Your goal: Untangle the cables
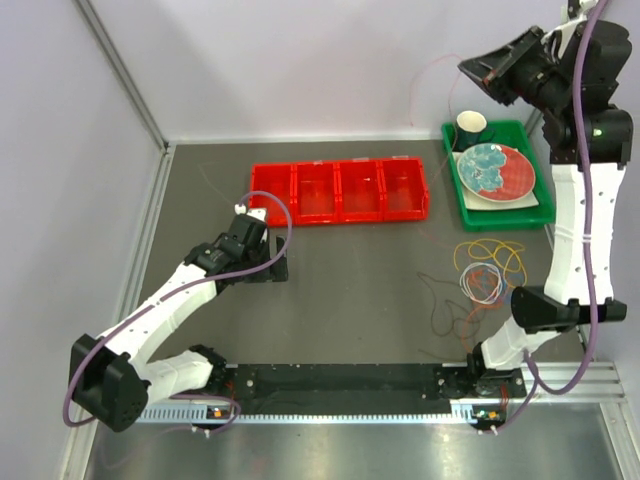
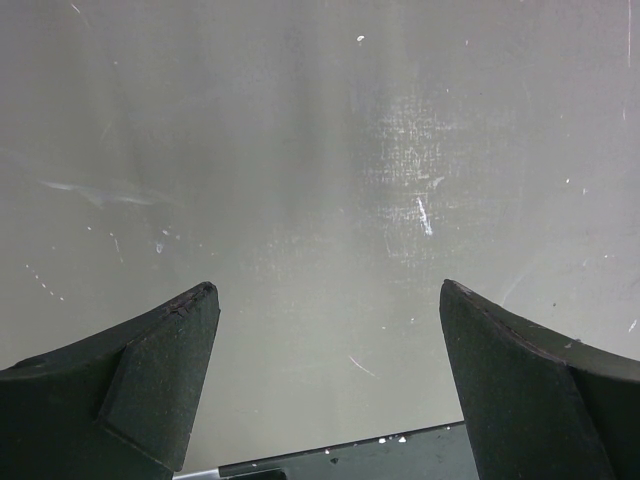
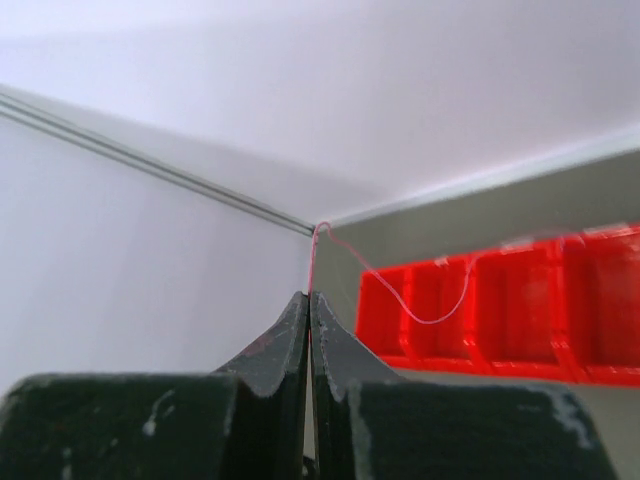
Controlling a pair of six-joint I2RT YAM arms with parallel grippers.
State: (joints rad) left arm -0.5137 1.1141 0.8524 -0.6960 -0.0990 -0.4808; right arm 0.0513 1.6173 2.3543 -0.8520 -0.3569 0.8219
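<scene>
The cables [image 1: 487,272] lie tangled on the table at the right: orange-yellow, blue, white, red and dark thin loops. My right gripper [image 1: 465,68] is raised high above the far right corner. In the right wrist view it [image 3: 311,296] is shut on a thin pink-red cable [image 3: 430,319] that rises from the tips and sags away to the right. That cable shows faintly in the top view [image 1: 437,66]. My left gripper [image 1: 270,268] is low over the table at the left, far from the pile. In its wrist view it [image 2: 328,290] is open and empty over bare table.
A red tray [image 1: 340,165] with several compartments stands at the back middle; it also shows in the right wrist view [image 3: 520,300]. A green tray [image 1: 503,213] at the back right holds a patterned plate [image 1: 495,170] and a dark cup [image 1: 471,126]. Walls close the left and back.
</scene>
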